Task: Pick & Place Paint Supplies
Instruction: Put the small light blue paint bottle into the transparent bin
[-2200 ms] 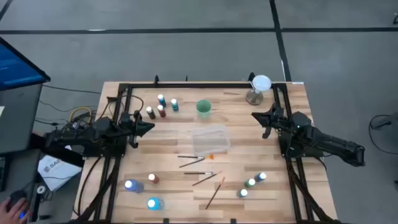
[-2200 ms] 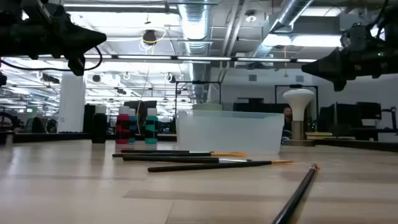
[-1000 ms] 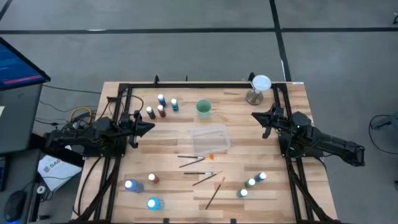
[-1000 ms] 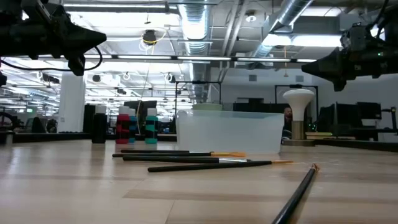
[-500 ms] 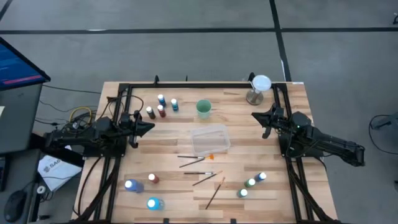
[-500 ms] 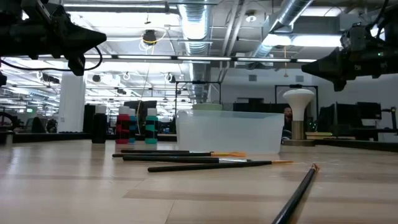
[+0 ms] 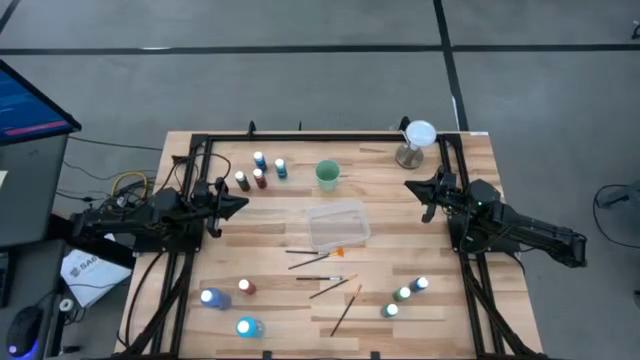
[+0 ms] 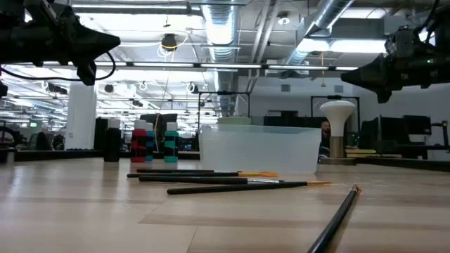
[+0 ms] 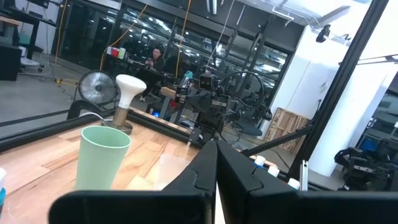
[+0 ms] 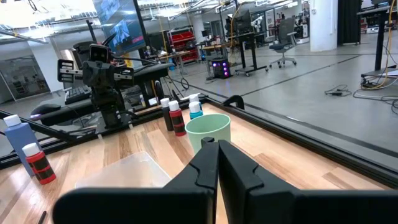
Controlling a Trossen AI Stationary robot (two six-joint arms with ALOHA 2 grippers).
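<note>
Wooden table with paint bottles, paintbrushes, tray, cup.

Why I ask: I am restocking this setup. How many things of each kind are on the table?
paint bottles: 10
paintbrushes: 5
green cup: 1
clear tray: 1
white-topped stand: 1
Total: 18

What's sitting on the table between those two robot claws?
From above, the clear plastic tray sits between the shut left end effector and the shut right end effector, slightly nearer the front. The green cup stands just behind that line.
</note>
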